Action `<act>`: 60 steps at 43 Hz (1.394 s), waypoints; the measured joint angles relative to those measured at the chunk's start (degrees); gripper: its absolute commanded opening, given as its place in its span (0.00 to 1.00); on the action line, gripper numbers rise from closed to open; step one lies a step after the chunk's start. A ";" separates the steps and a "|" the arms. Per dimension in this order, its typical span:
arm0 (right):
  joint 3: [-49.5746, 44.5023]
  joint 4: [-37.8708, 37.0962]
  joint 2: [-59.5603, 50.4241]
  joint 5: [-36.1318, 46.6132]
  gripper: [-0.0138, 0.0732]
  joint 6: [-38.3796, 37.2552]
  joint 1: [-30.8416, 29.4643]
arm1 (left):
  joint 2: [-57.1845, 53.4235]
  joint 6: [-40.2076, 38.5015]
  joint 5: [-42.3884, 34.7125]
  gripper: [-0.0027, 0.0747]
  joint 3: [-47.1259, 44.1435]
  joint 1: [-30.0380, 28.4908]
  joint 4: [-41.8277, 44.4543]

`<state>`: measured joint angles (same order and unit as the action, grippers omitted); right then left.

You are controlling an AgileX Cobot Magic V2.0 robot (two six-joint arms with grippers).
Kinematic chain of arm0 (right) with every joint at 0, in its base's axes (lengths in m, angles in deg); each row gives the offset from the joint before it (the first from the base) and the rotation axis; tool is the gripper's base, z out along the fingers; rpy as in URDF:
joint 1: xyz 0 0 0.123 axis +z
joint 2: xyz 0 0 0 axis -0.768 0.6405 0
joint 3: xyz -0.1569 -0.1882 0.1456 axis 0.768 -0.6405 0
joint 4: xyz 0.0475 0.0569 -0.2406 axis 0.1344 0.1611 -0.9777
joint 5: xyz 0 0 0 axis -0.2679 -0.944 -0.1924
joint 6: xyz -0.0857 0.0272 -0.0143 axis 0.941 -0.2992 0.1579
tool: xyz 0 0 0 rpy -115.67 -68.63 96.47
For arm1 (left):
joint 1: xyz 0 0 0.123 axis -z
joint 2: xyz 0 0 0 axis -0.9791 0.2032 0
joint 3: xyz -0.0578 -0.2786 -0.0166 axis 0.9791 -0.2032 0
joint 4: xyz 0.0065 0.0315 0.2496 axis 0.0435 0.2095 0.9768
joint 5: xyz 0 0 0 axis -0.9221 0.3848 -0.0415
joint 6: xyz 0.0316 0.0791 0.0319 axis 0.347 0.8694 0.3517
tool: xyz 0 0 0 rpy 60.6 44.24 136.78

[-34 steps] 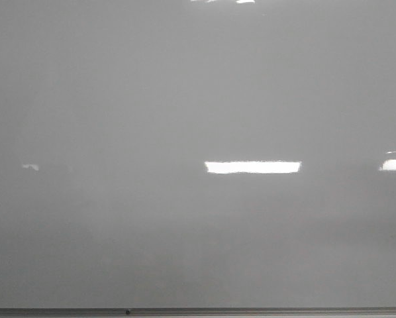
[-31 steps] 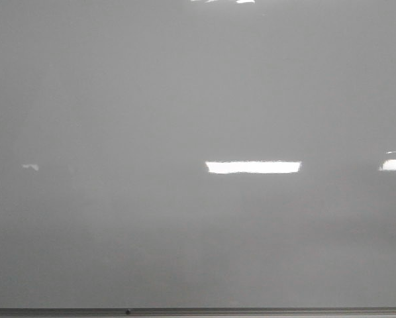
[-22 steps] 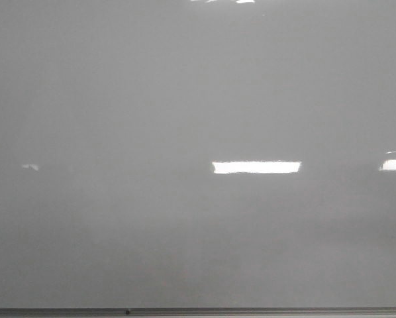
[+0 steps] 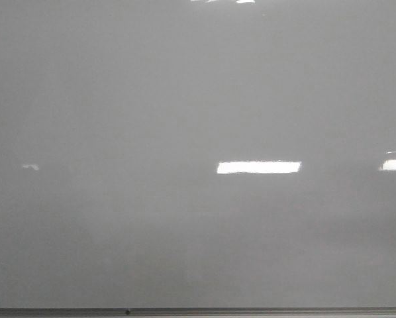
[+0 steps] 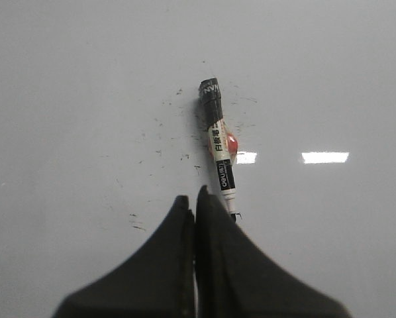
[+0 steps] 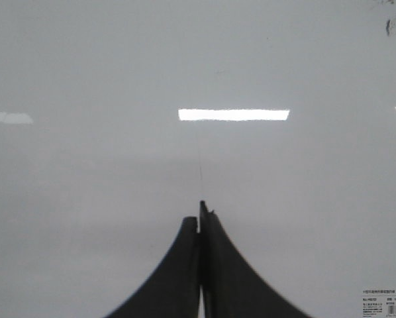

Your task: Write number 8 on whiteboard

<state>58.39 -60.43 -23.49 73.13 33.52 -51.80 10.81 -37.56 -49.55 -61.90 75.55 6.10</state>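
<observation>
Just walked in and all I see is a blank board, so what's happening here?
Nothing is being handled yet. The large glossy grey-white whiteboard carries no figure 8 in the front view, only light glare. A black-and-white marker pen lies on it, uncapped, just beyond the left gripper, which is shut and empty. The right gripper is shut too, holding nothing, over bare board. A few small ink specks sit around the marker.

The marker (image 5: 217,149) barrel reads "deli"; the whiteboard (image 6: 185,59) corner sticker's text is too small.

Shorter glare strip (image 4: 258,167) on whiteboard (image 4: 185,99)
</observation>
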 measured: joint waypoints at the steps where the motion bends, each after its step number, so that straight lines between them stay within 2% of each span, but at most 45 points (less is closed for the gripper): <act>1: 0.00 0.00 0.00 0.00 0.08 0.00 0.00 | 0.00 0.00 0.00 0.01 0.00 0.00 0.00; 29: 0.00 0.00 0.00 0.14 0.08 0.00 0.00 | 0.00 0.00 -0.34 0.01 0.00 0.00 0.00; 38: 0.68 0.00 0.00 3.23 0.08 0.00 0.00 | 0.00 0.00 -5.96 0.01 0.58 0.00 -4.68; 42: 4.67 0.00 0.00 0.34 0.08 0.00 0.00 | 0.00 0.00 -5.68 0.01 3.85 0.00 -5.18; 48: 12.94 0.00 0.83 -4.14 0.08 0.00 0.00 | 1.94 0.12 -1.45 0.01 12.90 0.00 -0.10; 55: 22.02 0.00 8.60 -9.40 0.08 0.00 0.00 | 12.51 0.35 5.17 0.01 20.75 0.00 3.14; 60: 24.82 0.00 14.57 -10.96 0.08 0.00 0.00 | 20.74 0.35 6.54 0.01 22.48 0.00 3.27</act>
<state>83.22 -60.43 -8.92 62.16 33.52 -51.80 31.56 -37.21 -43.01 -39.42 75.55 9.37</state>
